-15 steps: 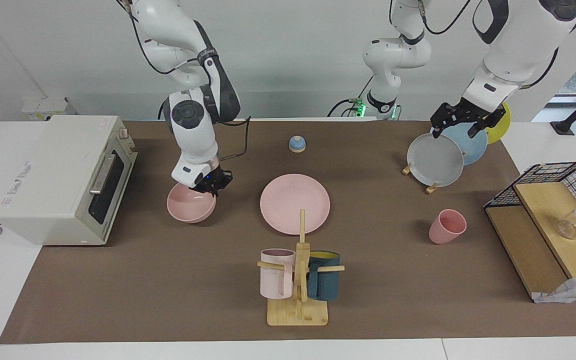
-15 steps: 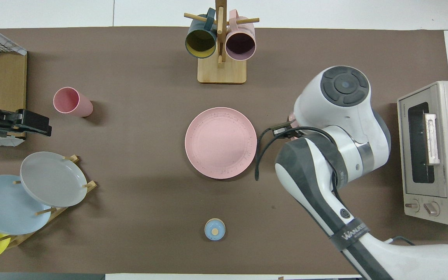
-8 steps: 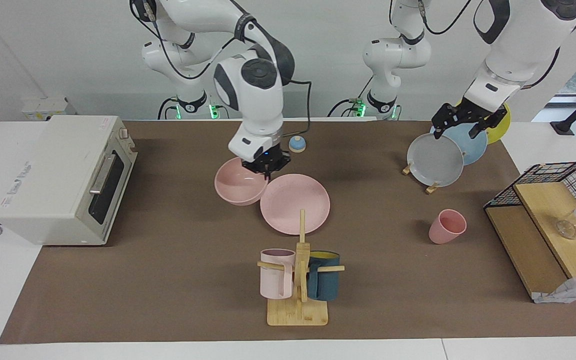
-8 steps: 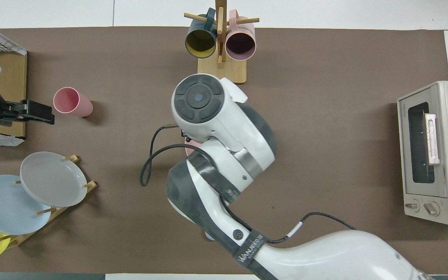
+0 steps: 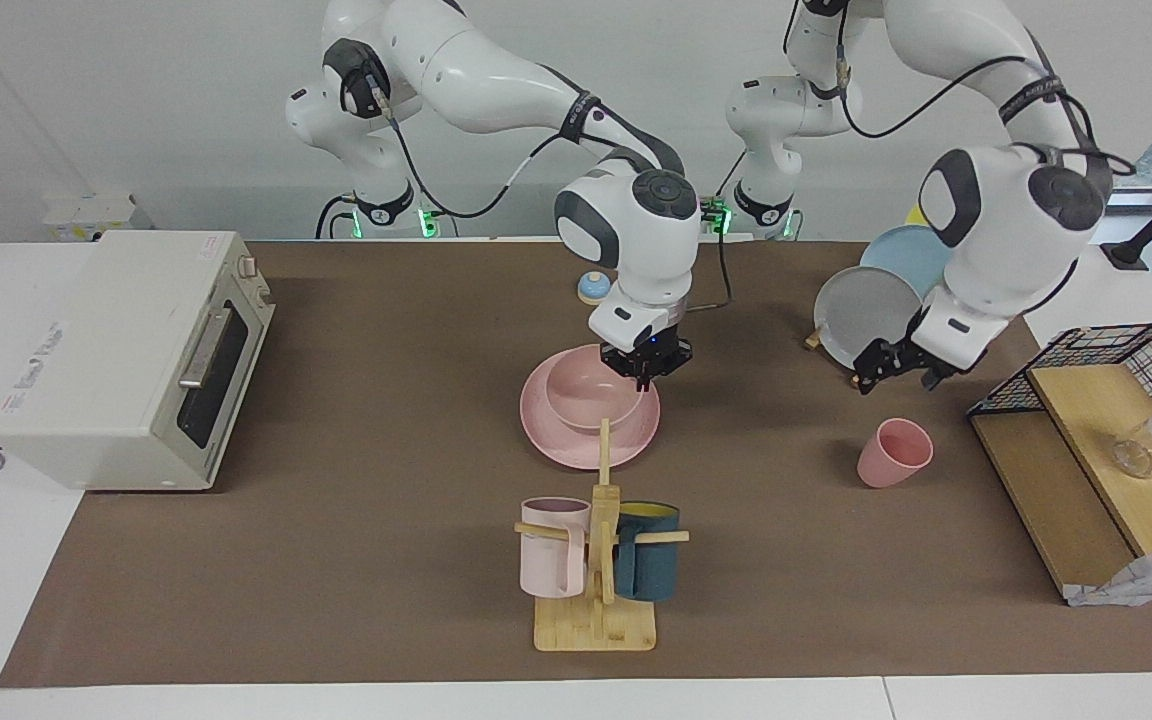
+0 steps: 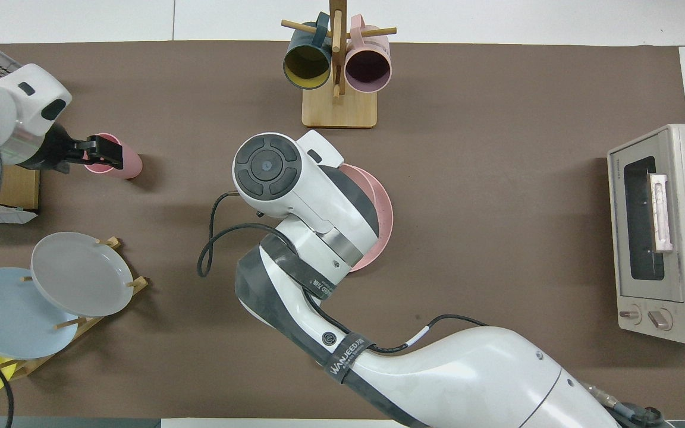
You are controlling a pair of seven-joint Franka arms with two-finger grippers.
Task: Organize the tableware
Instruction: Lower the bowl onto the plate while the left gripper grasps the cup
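In the facing view, the right end effector (image 5: 647, 372) is down at the rim of the pink bowl (image 5: 591, 390), its fingers closed narrowly on the edge nearer the left arm's end; the bowl is held mouth up just above the pink plate (image 5: 556, 440), which lies flat on the brown tabletop (image 5: 336, 560) at mid-table, its round face turned straight up. The left end effector (image 5: 894, 364) hangs over the tabletop just above the pink cup (image 5: 894, 453), between it and the rack of grey, blue and yellow plates (image 5: 866, 310); its fingers are wide open. The cup stands upright with its mouth up, well apart from the plate toward the left arm's end. Farther from the robots than the plate stands the wooden mug tree (image 5: 600, 590), carrying a pale pink mug and a teal one. A toaster oven (image 5: 126, 355) sits at the right arm's end, a wire basket (image 5: 1096, 350) at the left arm's end. In the overhead view, the right arm covers most of the plate (image 6: 378, 226); only an arc of its rim and a sliver of the bowl (image 6: 359, 178) show. The left end effector (image 6: 104, 151) overlaps the cup's (image 6: 128, 167) mouth, the cup's body running away from it toward mid-table.
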